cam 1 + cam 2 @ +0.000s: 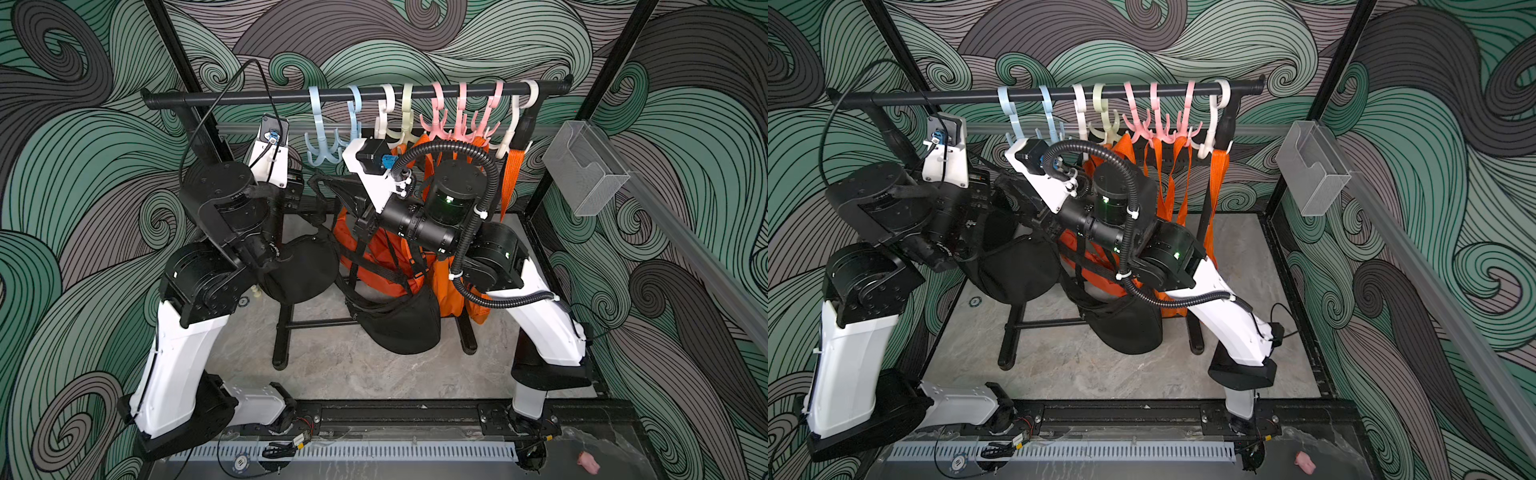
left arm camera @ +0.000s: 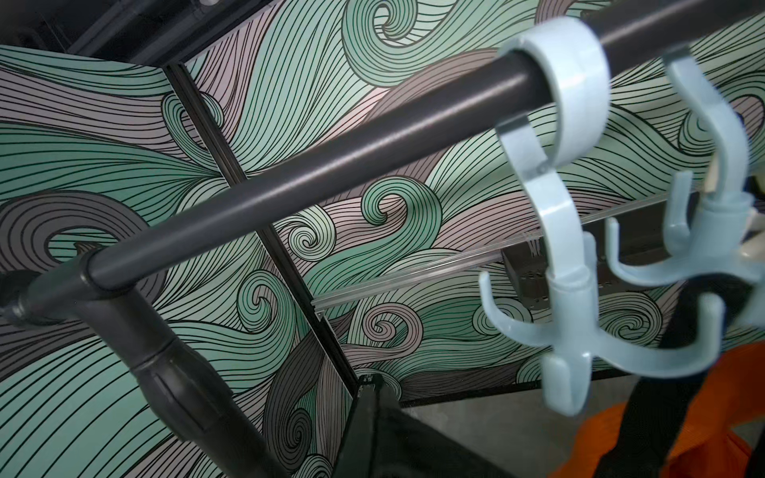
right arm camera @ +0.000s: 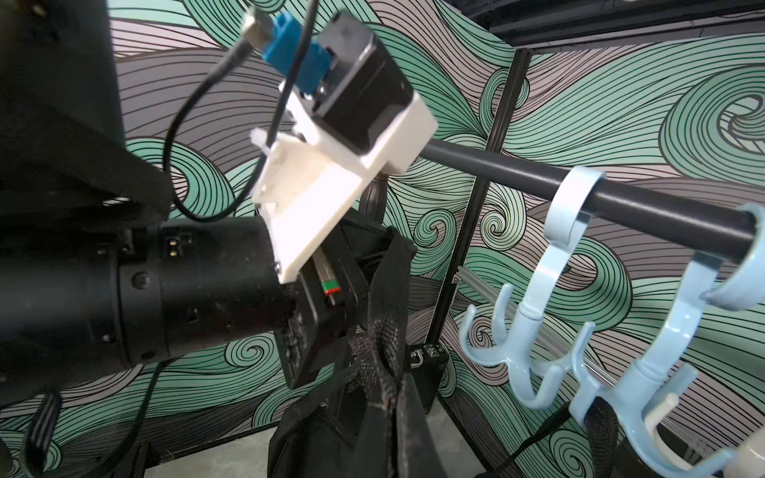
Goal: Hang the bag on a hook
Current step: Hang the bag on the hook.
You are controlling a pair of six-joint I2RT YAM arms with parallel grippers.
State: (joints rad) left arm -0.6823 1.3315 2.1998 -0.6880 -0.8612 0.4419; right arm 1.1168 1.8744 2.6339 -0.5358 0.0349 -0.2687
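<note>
Top views, bag: the black bag (image 1: 303,270) hangs clear of the table (image 1: 353,370), below the rail (image 1: 291,96) and not yet on any hook.
Top views, claws: my left claw (image 1: 298,185) and right claw (image 1: 338,193) sit near each other just under the blue hooks. From up here my wrists hide the jaws.
Top views, neighbours: a second black bag (image 1: 403,328) and the orange bags (image 1: 374,253) hang further along the rail.
Left wrist, target: the end blue hook (image 2: 569,298) has bare prongs. The next blue hook (image 2: 722,223) already carries a black band, so I judge the end one the better choice.
Left wrist, claw: my own fingers barely show here, so I cannot read them from this view.
Right wrist, left claw: clamped tight on the bag's strap (image 3: 387,273), which drops away from the jaws.
Right wrist, right claw: also clamped, and the webbing runs into my fingers, so I seem to hold the same strap further along.
Step in hand: bringing the strap loop up to a prong.
How to do it well: hold both grips firm with the stretch between them taut, lift it above a prong tip, pass it over, then lower until the prong takes the weight. Let go only then.
Watch for: the hook looks free to swing on the rail, so a sideways nudge could turn the prong away. Come in square.
</note>
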